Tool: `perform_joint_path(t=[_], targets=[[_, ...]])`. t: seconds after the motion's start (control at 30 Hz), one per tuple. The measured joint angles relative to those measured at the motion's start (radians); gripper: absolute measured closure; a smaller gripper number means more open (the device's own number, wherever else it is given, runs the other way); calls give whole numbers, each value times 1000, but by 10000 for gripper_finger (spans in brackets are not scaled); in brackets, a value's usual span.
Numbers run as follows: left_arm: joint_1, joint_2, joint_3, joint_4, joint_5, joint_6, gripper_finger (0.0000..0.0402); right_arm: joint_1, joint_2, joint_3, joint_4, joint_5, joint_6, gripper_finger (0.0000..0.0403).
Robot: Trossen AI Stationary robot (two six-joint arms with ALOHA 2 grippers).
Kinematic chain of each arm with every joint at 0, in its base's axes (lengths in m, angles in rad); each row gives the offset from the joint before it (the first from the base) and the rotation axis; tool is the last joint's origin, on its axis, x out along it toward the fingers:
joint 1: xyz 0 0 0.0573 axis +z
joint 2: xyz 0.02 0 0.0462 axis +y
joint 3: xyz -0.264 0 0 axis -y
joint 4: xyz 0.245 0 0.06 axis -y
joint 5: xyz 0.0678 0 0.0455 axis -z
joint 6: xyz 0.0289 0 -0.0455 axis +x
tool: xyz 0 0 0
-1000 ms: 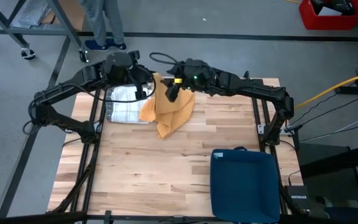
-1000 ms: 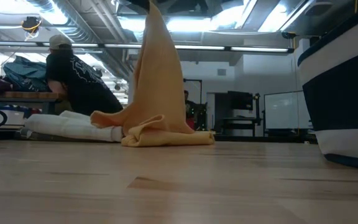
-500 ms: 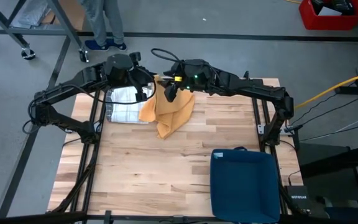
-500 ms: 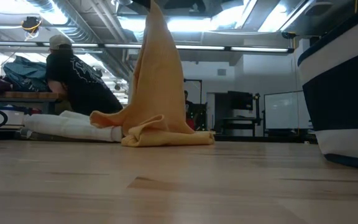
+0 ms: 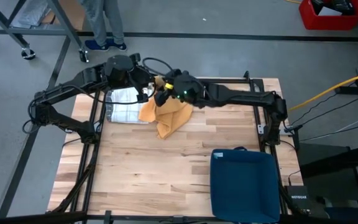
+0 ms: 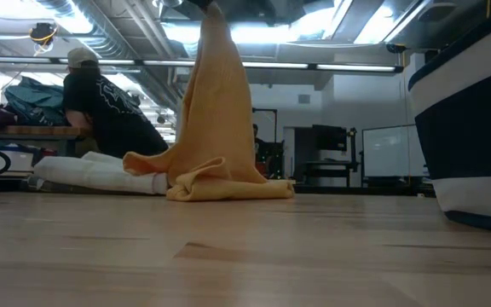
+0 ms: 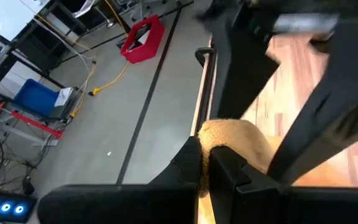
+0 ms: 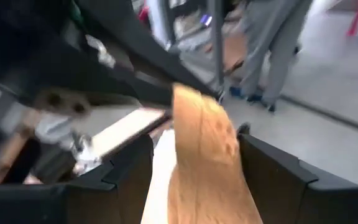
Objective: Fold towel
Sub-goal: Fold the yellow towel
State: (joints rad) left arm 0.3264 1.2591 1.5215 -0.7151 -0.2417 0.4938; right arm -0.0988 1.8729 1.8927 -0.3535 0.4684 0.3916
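Towel [image 5: 166,112] hung bunched at the table's [image 5: 166,174] twelve o'clock edge, its top pinched in our left gripper [image 7: 205,163], fingers clamped on the cloth, its tail heaped on the wood. Our right gripper [image 5: 161,94], just beside at three o'clock, stood open around a hanging edge. We judged no fold made; spreading and folding all remained.

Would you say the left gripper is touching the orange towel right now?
Touching. In the left wrist view, the left gripper has its fingers shut on a bunched corner of the orange towel, pinched between them; the low view shows the towel hanging from above.
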Motion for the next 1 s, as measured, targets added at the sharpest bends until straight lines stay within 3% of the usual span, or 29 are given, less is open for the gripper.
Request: perform_joint_path(t=[0.2, 0.33, 1.0], targets=[[0, 0, 0, 0, 2, -1, 400, 59, 2, 0, 21, 284, -3, 166], [-3, 0, 0, 1, 3, -20, 400, 82, 5, 0, 24, 370, -3, 166], [-78, 1, -1, 3, 28, -45, 400, 142, 17, 0, 40, 455, -23, 166]])
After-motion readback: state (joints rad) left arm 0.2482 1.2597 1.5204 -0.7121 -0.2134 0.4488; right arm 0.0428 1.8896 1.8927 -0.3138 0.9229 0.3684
